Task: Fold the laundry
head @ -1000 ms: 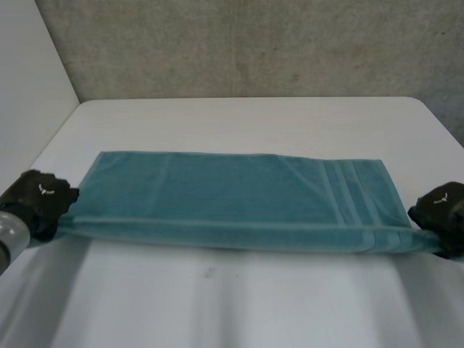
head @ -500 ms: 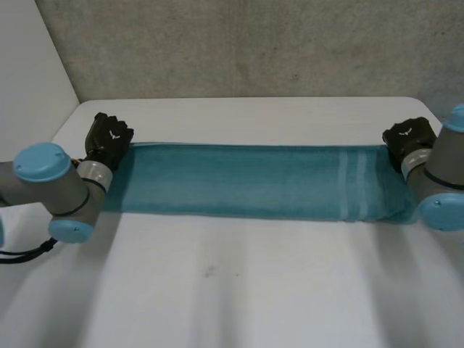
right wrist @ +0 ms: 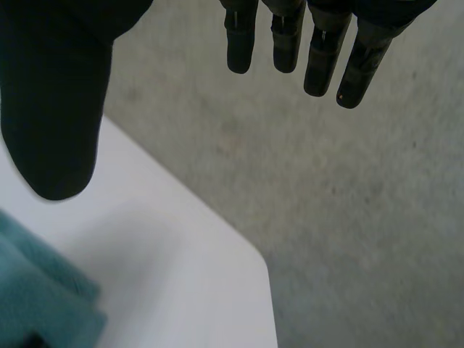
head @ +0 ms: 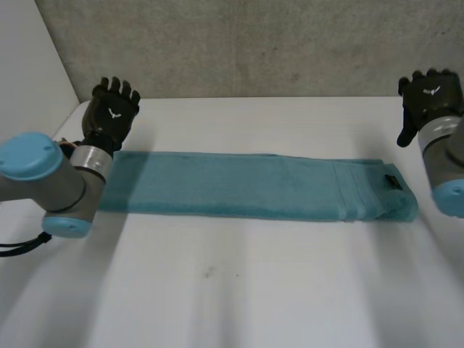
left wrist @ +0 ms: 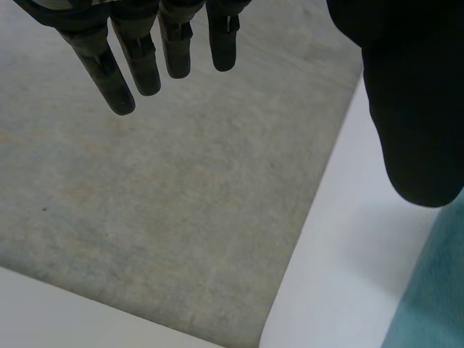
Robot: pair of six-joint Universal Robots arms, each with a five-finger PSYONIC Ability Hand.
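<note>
In the head view, we see the teal towel lying as a long, narrow band across the white table, doubled along its length, with woven stripes and a small dark tag near the end by our right arm. The left hand is raised beyond its end of the band with its fingers spread and nothing in them. The right hand is likewise lifted clear, splayed and empty, in front of the rough grey wall. We judge the lengthwise fold done and the hands free. The next move calls for gripping one short end at both corners and carrying it squarely over the other, since soft terry sags and skews easily. In the left wrist view, straight black fingers and a broad thumb hang over the table's rounded corner, with a nubby teal edge just beside the thumb. In the right wrist view, the fingers and thumb are also extended, gripping nothing. The towel's plump, layered end sits below the thumb on the smooth tabletop.
</note>
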